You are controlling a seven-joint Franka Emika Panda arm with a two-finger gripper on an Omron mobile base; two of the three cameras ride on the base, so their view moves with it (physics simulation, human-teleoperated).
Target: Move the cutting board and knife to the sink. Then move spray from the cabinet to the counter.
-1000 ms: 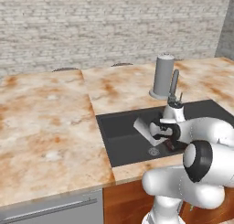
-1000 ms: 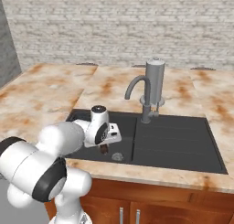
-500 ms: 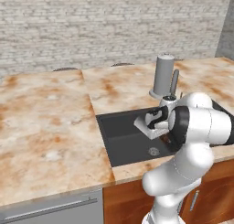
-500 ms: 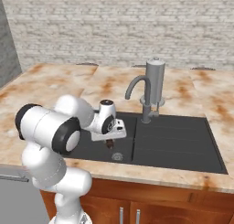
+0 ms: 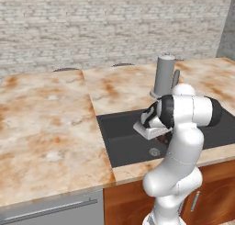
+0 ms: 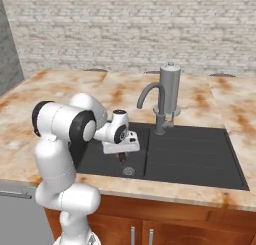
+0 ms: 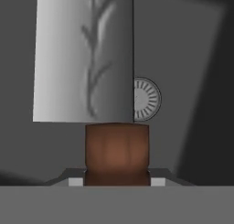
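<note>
Knife [image 7: 84, 58] is pinched by its brown handle in the hand [image 6: 120, 150], hanging low over the left part of the sink [image 6: 200, 159], blade running straight out beside the drain [image 7: 148, 98].

The white arm rises from its base, folds at the elbow and reaches forward and down. Its gripper [image 6: 121, 156] points downward, wrist bent low, the two fingers closed against the brown handle of the knife [image 7: 87, 58] between them.
</note>
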